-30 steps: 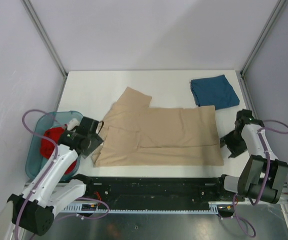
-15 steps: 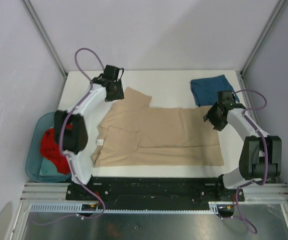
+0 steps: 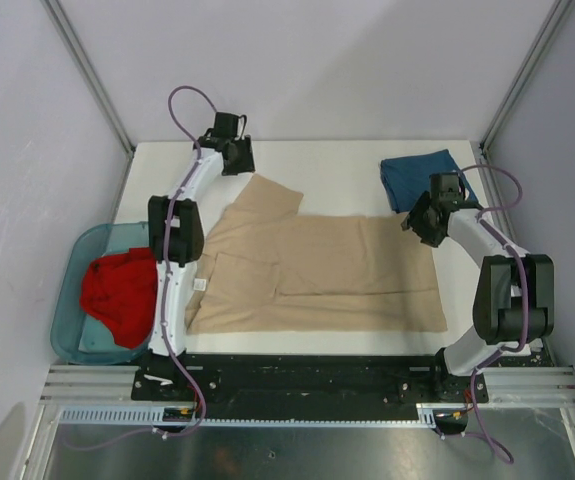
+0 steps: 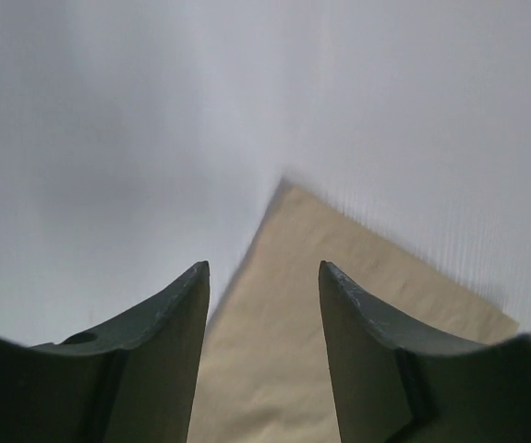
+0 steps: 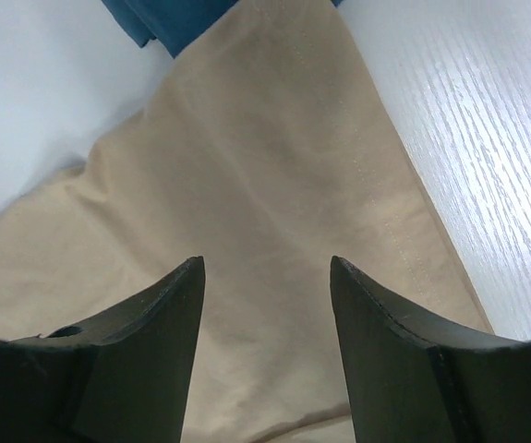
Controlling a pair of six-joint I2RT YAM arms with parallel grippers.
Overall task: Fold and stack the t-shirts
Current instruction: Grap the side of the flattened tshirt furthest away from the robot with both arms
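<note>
We hold the left gripper (image 3: pixel 233 158), fingers apart, at the sleeve of the tan shirt (image 3: pixel 317 270) at eleven o'clock. The right gripper (image 3: pixel 419 222), also apart, is at its two-o'clock corner, beside the blue shirt (image 3: pixel 427 182). The red shirt (image 3: pixel 122 295) lies at eight o'clock.

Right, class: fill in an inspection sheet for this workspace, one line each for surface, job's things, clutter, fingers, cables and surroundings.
Surface: white table.
Job's things: tan shirt spread flat mid-table; blue shirt folded at the far right; red shirt bunched in the bin.
Clutter: teal bin at the table's left side.
Fingers: left fingers open over the tan sleeve tip; right fingers open over the tan shirt's far right corner; nothing held.
Cables: purple cables loop off both arms, off the cloth.
Surroundings: grey walls, metal frame posts.
</note>
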